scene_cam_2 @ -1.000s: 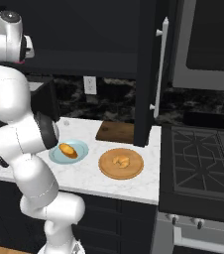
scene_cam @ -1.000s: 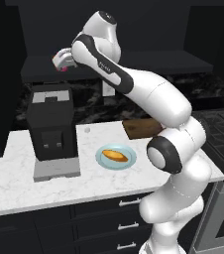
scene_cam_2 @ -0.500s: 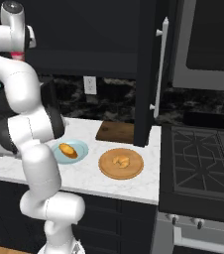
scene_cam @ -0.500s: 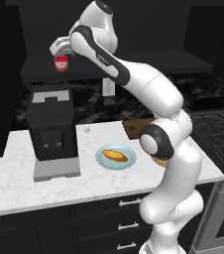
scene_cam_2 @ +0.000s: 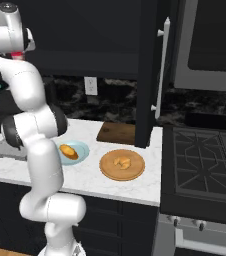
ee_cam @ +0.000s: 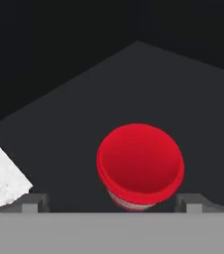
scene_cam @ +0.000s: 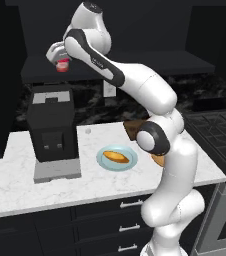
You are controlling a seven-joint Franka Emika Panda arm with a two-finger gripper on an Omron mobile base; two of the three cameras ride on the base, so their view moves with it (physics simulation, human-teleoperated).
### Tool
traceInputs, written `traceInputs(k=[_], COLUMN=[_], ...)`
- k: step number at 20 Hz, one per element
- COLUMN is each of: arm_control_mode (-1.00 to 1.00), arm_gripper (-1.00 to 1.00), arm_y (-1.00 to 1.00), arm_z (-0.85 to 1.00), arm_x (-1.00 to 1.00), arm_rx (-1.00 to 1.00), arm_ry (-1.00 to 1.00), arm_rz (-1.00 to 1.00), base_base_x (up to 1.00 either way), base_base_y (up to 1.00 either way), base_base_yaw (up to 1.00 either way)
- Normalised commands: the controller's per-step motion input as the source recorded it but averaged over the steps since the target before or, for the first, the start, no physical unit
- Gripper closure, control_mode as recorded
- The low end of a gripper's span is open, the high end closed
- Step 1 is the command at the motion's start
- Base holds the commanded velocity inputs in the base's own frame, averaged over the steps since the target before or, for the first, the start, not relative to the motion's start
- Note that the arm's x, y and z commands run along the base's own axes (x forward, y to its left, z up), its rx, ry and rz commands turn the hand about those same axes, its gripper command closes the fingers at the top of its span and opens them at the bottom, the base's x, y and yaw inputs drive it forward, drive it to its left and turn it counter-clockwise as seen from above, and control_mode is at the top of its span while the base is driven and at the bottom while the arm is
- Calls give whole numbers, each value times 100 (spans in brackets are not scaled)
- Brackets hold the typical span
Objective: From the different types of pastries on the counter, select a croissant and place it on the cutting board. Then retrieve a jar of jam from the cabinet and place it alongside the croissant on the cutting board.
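Jar of jam (ee_cam: 140, 163) between wide-spread gripper (ee_cam: 111, 202) fingertips.

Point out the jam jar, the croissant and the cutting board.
jam jar (ee_cam: 140, 163), hand view, red top face.
croissant (scene_cam_2: 122, 162), right base view, its middle.
cutting board (scene_cam_2: 116, 133), right base view, bare top.
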Motion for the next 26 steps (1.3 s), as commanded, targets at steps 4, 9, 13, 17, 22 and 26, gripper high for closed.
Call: traceInputs(k=[4,9,13,17,22,26], arm_control_mode=[-100,-100,-100,-100,-100,-100], arm_gripper=[-100,-100,-100,-100,100,100], arm_y=[-3,3,13,7,22,4], arm_z=[28,0,-26,-44,-46,-26], arm_x=[55,7,0,1,21,28], arm_rx=[0,0,-7,-9,-16,-10], arm_ry=[0,0,6,14,19,13], arm_rz=[0,0,0,1,4,4], base_base_x=[0,0,0,0,0,0], base_base_y=[0,0,0,0,0,0], base_base_yaw=[0,0,0,0,0,0])
